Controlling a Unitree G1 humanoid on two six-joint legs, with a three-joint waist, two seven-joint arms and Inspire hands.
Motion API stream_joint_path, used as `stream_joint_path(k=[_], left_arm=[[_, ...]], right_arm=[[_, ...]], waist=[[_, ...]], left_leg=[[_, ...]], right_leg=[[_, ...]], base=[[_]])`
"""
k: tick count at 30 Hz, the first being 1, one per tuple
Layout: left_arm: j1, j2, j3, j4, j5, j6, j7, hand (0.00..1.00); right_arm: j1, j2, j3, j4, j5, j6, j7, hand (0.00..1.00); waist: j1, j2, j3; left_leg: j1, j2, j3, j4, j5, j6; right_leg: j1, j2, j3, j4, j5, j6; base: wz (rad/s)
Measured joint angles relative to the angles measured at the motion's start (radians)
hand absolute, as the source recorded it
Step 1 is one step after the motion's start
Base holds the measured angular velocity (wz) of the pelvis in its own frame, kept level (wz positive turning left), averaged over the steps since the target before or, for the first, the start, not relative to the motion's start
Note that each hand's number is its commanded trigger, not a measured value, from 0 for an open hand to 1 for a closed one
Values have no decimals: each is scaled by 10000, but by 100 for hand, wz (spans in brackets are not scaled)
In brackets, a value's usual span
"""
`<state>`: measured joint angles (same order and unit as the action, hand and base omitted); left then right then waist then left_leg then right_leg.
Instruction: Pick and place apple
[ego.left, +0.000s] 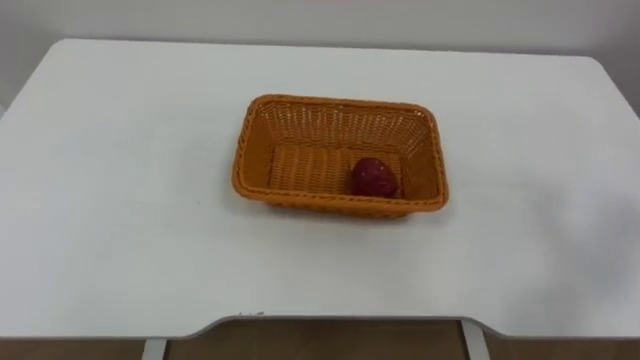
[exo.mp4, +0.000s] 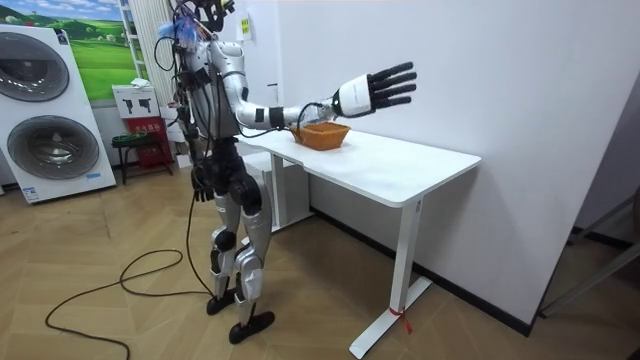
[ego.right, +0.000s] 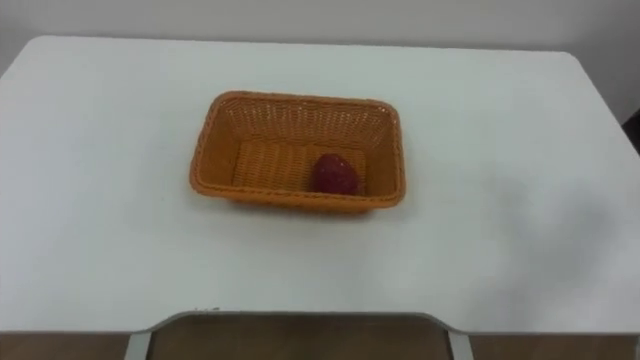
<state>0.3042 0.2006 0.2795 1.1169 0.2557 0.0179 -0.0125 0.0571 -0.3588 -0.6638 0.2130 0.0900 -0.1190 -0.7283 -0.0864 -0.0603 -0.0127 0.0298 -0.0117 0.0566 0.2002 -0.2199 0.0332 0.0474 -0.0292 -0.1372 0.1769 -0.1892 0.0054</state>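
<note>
Apple (ego.left: 373, 177) lies inside the orange basket (ego.left: 330, 102), at 4 o'clock on its floor, mid-counter (ego.left: 120, 200). Right robot hand (exo.mp4: 375, 90) is raised above the counter, released, fingers straight and spread. Left robot hand (exo.mp4: 202, 185) hangs at the hip, open.

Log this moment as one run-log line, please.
apple in basket | right hand open, raised above table | left hand at side

The robot has silver arms and legs with black joints, and black feet. Its right hand (exo.mp4: 372, 92) is white at the wrist with black fingers. Black cables hang down its chest, and one lies across the floor.
</note>
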Motion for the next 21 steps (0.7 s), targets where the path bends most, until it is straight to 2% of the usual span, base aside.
stream_joint_path(k=[2, 4, 5, 6, 8, 11, 12, 14, 16, 17, 21], left_arm=[[36, 14, 158, -130, 109, 83, 25, 0], [188, 17, 222, -422, 120, 164, 45, 0], [173, 19, 232, -414, 141, 214, 49, 0], [167, 18, 238, -416, 147, 241, 49, 0], [168, -17, 342, -456, 161, 326, 50, 0], [105, -69, 329, -508, 133, 615, 46, 0], [78, -69, 328, -508, 140, 653, 50, 0], [-23, -102, 323, -549, 155, 662, 61, 0], [-29, -143, 321, -588, 152, 659, 25, 0], [-18, -160, 320, -580, 152, 687, 7, 0], [-44, -269, 308, -576, 140, 843, 0, 0]], right_arm=[[313, 4, -367, 630, 618, -14, -428, 0], [423, 8, -592, 1962, 1556, -13, -717, 0], [430, 7, -714, 2811, 1905, -4, -821, 0], [462, 8, -730, 3246, 2038, 11, -885, 0], [695, 70, -726, 5030, 2412, 185, -851, 0], [875, 291, -443, 6518, 3235, 487, -676, 0], [890, 391, -354, 6775, 3360, 524, -601, 0], [898, 799, 72, 7941, 3392, 655, 22, 0], [910, 1010, 404, 8640, 3420, 818, 560, 0], [938, 1097, 690, 9034, 3420, 980, 938, 0], [883, 1339, 1727, 9766, 3303, 1228, 2085, 0]], waist=[[-52, -4, 12], [-185, 0, 21], [-200, 51, 63], [-205, 10, 70], [-178, 79, 30], [-151, 304, 34], [-148, 319, 36], [-103, 333, 42], [-10, 329, 44], [111, 316, 46], [150, 313, 62]], left_leg=[[-14, 4, -16, 10, -4, 2], [-11, 7, -40, 10, -11, 5], [-20, 6, -36, 3, -14, 7], [-19, 4, -34, 3, -15, 8], [-18, 2, -35, 12, -15, 9], [-4, -7, -19, 20, -11, 10], [-2, -5, -22, 21, -9, 8], [-1, 2, -15, 21, -7, 3], [72, 1, 23, 18, -6, 4], [168, 3, 98, -27, -6, 4], [152, -7, 113, -46, -17, 20]], right_leg=[[24, 2, 0, 44, 0, 0], [34, -2, -12, 107, -1, 0], [35, -4, -12, 119, -1, -1], [33, -5, -9, 120, 0, -1], [31, -1, 33, 126, 0, -4], [28, 12, 143, 121, -1, -3], [28, 21, 161, 115, -2, -5], [25, 54, 285, 100, -10, -16], [31, 49, 317, 92, -11, -16], [32, 45, 341, 88, -14, -11], [50, 21, 339, 63, -29, 8]], base=[[2], [2], [0], [0], [0], [-4], [0], [0], [-9], [-14], [-3]])
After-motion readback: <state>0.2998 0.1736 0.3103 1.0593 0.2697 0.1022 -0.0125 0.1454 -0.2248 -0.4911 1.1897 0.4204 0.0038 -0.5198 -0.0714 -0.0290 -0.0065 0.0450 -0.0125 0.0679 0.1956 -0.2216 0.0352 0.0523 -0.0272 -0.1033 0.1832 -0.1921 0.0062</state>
